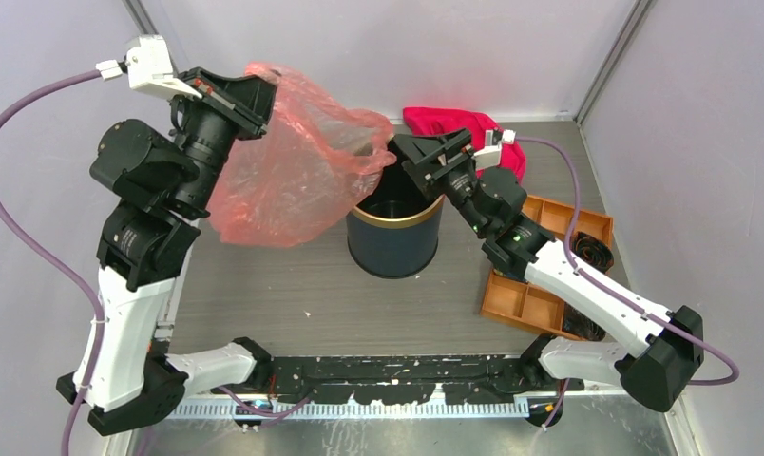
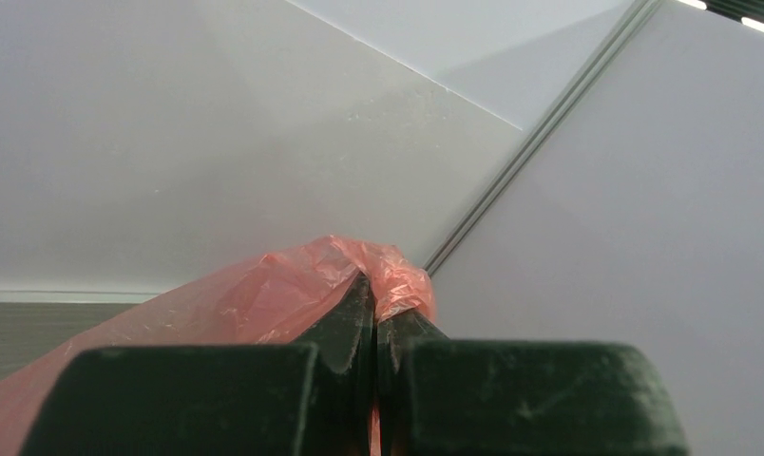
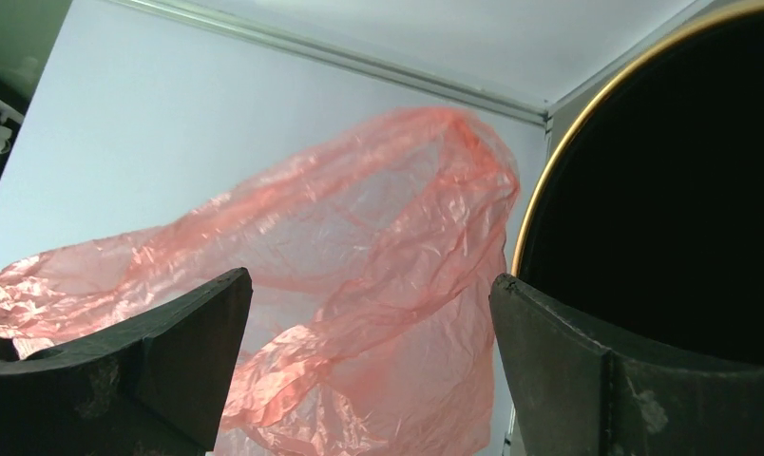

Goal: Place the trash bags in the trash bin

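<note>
Left fingers (image 2: 345,328) pinch trash bag (image 1: 293,166); right fingers (image 3: 169,337) spread just beside.

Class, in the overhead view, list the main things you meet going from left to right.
left gripper → trash bag → trash bin → orange tray

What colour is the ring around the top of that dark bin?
Gold. The trash bin has a gold rim, clearest in the top external view.

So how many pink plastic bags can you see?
1: the bag hangs pinched in the left pincer, up beside the bin. More could hide inside the bin.
</note>
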`<state>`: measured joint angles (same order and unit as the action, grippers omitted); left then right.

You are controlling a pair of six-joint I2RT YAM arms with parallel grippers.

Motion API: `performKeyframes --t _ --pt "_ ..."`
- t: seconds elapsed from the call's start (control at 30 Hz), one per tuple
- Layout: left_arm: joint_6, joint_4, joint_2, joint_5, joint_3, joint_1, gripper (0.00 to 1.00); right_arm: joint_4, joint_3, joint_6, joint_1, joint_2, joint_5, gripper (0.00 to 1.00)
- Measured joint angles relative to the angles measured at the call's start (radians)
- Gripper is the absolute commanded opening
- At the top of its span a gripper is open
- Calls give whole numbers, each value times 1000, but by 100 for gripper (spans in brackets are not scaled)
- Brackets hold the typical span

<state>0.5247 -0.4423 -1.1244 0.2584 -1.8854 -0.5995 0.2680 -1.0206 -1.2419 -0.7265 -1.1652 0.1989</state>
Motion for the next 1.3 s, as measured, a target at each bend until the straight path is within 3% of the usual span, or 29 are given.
performKeyframes --t 0.3,0.43,0.5,0.63,0.8,0.9,0.97,1.17,1.23,1.3 --pt "21 4 -42 -39 -11 0 0 -68 0 -52 -1 -7 -26 100" --pt "29 4 -50 -54 -11 0 0 -77 0 -51 -1 -16 -16 90" --pt "33 3 -52 -60 -13 0 0 -85 0 -41 -1 -16 0 83" --pt "42 -1 -64 -76 -46 0 0 -120 -9 15 -1 -13 60 49" --pt "44 -6 -69 -101 -90 0 0 -167 -78 93 0 -13 100 21" --pt "44 -12 -71 -110 -111 0 0 -170 -129 124 0 -17 101 16" --pt "44 -19 -75 -117 -124 0 0 -174 -156 146 -1 -24 100 21" --pt "43 -46 -95 -132 -150 0 0 -257 -193 233 -1 -42 101 77" --pt "42 -50 -103 -137 -159 0 0 -289 -191 251 1 -42 105 87" --pt "40 -51 -108 -141 -164 0 1 -303 -179 267 7 -39 105 89"
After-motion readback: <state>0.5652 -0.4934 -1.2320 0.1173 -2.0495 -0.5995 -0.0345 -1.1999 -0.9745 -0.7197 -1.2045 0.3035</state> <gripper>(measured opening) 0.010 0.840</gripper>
